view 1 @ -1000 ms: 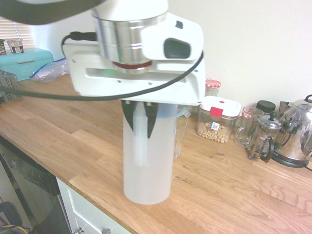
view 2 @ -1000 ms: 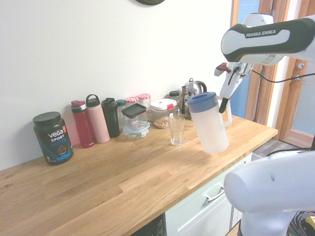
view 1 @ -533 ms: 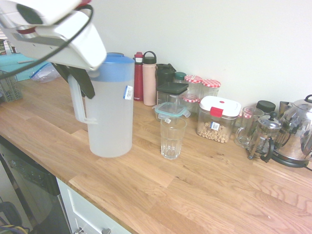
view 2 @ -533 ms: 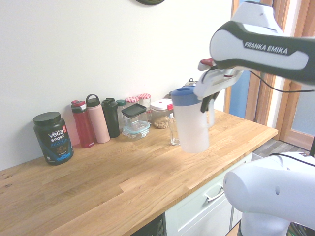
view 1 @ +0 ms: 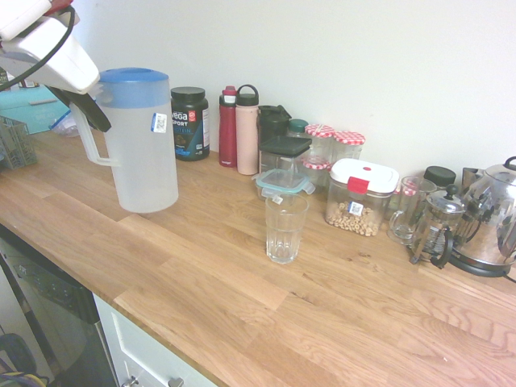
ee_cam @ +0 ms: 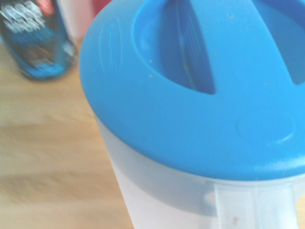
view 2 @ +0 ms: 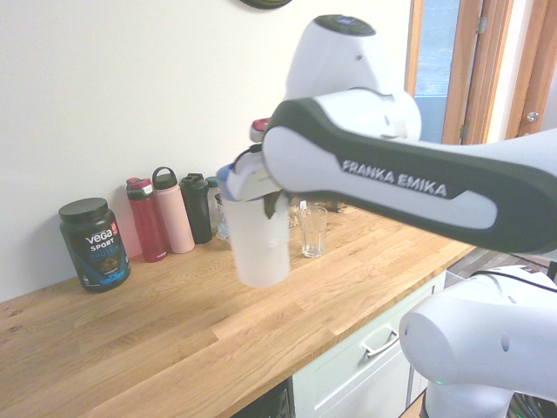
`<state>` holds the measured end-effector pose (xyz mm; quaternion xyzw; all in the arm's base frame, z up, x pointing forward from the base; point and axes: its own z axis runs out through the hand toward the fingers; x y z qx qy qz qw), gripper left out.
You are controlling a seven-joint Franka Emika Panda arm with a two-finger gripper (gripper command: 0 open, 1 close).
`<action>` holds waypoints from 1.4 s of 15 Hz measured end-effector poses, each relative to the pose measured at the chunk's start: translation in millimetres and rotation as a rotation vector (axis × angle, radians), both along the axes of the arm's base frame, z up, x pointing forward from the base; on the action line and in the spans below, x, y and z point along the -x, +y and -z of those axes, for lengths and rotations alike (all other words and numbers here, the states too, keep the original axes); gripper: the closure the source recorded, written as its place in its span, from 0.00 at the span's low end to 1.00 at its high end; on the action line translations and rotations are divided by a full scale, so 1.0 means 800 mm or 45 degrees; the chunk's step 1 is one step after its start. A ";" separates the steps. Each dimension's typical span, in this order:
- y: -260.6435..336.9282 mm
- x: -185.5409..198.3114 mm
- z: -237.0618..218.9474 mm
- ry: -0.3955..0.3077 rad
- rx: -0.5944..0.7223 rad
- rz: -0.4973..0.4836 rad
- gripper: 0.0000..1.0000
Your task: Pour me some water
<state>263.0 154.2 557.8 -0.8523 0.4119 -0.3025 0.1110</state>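
The tool (view 1: 90, 113) was clamped on the side handle of the frosted pitcher (view 1: 145, 145), holding it upright and clear above the surface (view 1: 242, 298), toward the front edge. Its blue lid (ee_cam: 200, 95) was on, and a small sticker (view 1: 159, 122) faced the drinking glass. The water inside could not be made out through the frosted wall. The ribbed drinking glass (view 1: 285, 227) stood well apart from the pitcher, in front of the row of bottles and jars along the wall-side edge.
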 end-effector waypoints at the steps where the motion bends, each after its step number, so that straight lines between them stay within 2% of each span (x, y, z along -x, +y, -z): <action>1: 0.015 -0.015 0.003 -0.012 -0.029 0.014 1.00; 4: 0.052 -0.061 0.000 -0.026 -0.096 0.035 1.00; 8: 0.085 -0.106 0.025 -0.034 -0.042 0.089 1.00; 13: 0.096 -0.133 0.065 -0.073 -0.006 0.198 1.00; 21: 0.083 -0.164 0.115 -0.025 0.012 0.272 1.00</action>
